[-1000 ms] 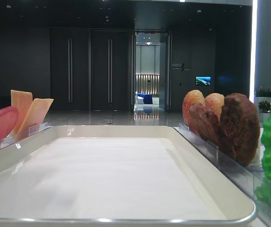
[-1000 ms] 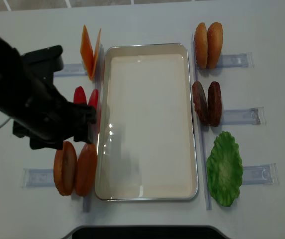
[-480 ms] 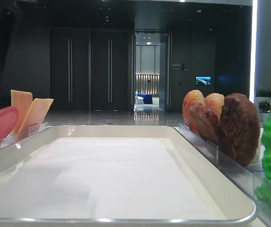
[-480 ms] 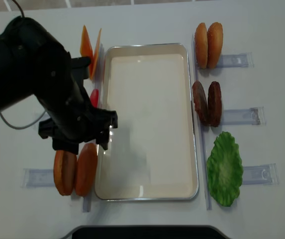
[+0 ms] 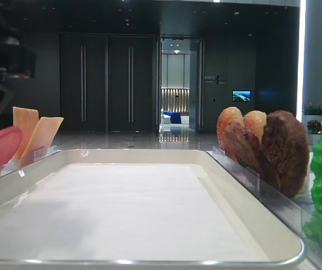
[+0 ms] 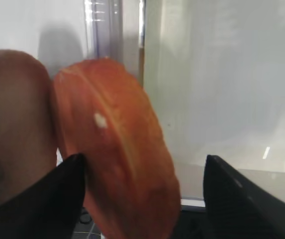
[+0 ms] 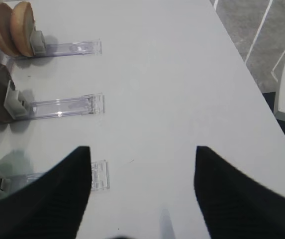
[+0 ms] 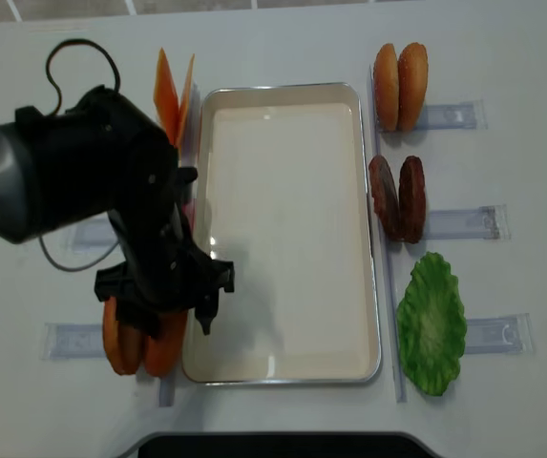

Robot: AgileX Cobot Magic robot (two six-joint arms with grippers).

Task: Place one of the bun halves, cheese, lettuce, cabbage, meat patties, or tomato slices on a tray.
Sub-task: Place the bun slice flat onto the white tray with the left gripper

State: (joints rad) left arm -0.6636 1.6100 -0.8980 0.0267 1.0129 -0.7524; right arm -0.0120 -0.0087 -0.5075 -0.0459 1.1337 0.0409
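My left gripper hangs open over the two bun halves at the tray's front left. In the left wrist view its fingers straddle the orange bun half nearest the tray; the other half lies outside them. The cream tray holds only its white liner. Cheese stands at the back left. The arm hides the tomato slices from above; the low view shows one. Buns, meat patties and lettuce line the right side. I see no cabbage. My right gripper is open over bare table.
Clear plastic holders stick out from each food pair on both sides of the tray. The table's right edge runs close to the right gripper, with floor beyond. A dark cable loops behind the left arm.
The left arm came forward and down over the front-left bun halves, jaws staying wide. It now covers the tomato slices from above.
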